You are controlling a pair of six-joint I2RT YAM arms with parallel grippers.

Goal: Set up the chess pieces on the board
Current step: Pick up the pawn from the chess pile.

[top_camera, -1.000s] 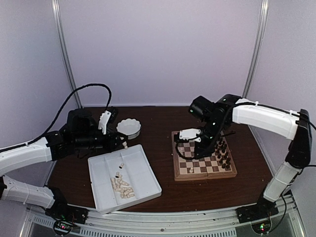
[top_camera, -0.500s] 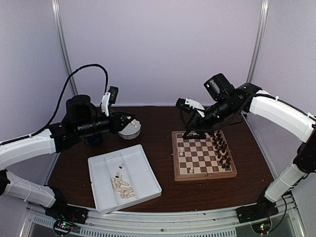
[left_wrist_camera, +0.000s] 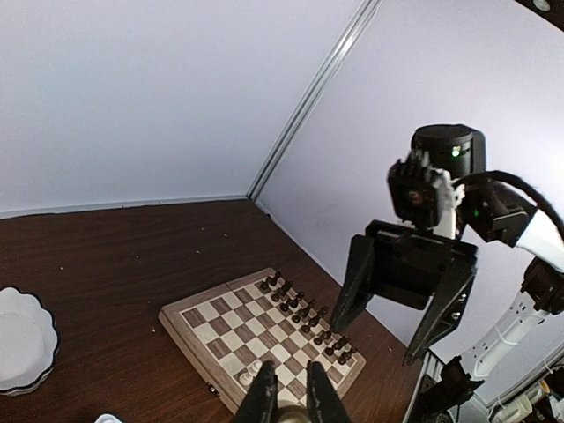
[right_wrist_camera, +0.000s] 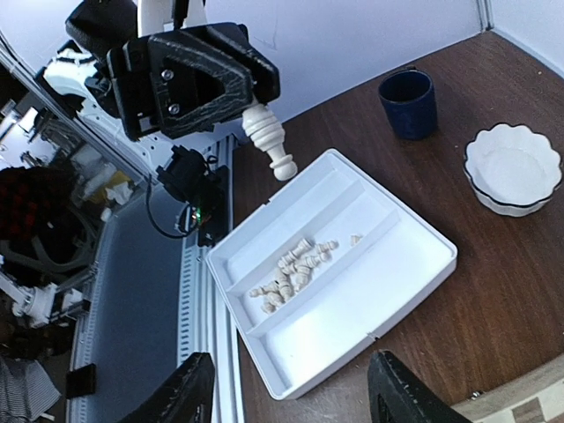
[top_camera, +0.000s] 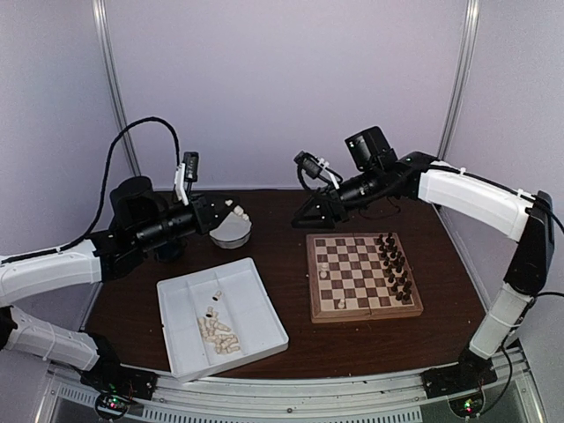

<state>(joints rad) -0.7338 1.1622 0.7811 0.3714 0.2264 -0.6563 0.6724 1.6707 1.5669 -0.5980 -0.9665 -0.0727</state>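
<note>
Since risen off the checked wooden chessboard [top_camera: 352,284] with right gripper [left_wrist_camera: 377,340] released, faces left gripper [right_wrist_camera: 254,101] clenched on cream wooden chessman [right_wrist_camera: 270,145]; probably handover.

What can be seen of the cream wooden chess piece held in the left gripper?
The cream wooden chess piece is a small turned chessman: flared body, ringed neck, rounded knob. The left gripper is shut on its wide end, so the knob end juts out free, slanting, in mid-air. Only the dark fingers touch it. Its rank cannot be told.
</note>
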